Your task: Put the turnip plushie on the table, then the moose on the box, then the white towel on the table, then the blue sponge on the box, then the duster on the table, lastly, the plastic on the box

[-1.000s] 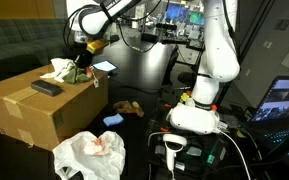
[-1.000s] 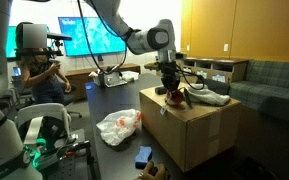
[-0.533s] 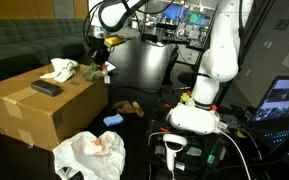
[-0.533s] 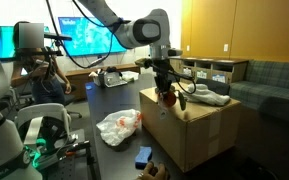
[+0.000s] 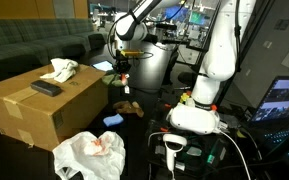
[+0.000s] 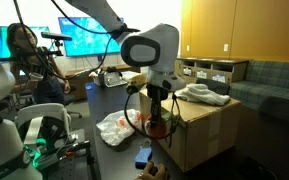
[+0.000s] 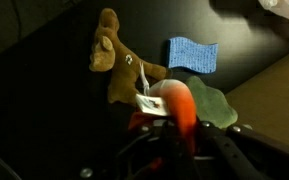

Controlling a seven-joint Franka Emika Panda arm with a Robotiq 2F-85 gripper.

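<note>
Clamped narrowly on the turnip plushie (image 7: 181, 104), the gripper (image 5: 122, 68) hangs above the table (image 7: 34, 120), just off the side of the box (image 5: 39, 112). In the wrist view the moose (image 7: 114, 62) and the blue sponge (image 7: 192, 54) lie on the table beneath it, near each other but not touching. The duster (image 5: 46, 88) and the white towel (image 5: 60, 69) rest on top of the box. The plastic (image 5: 89, 153) lies crumpled on the table beside the box.

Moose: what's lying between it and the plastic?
The blue sponge lies between the moose and the plastic, seen in an exterior view.
</note>
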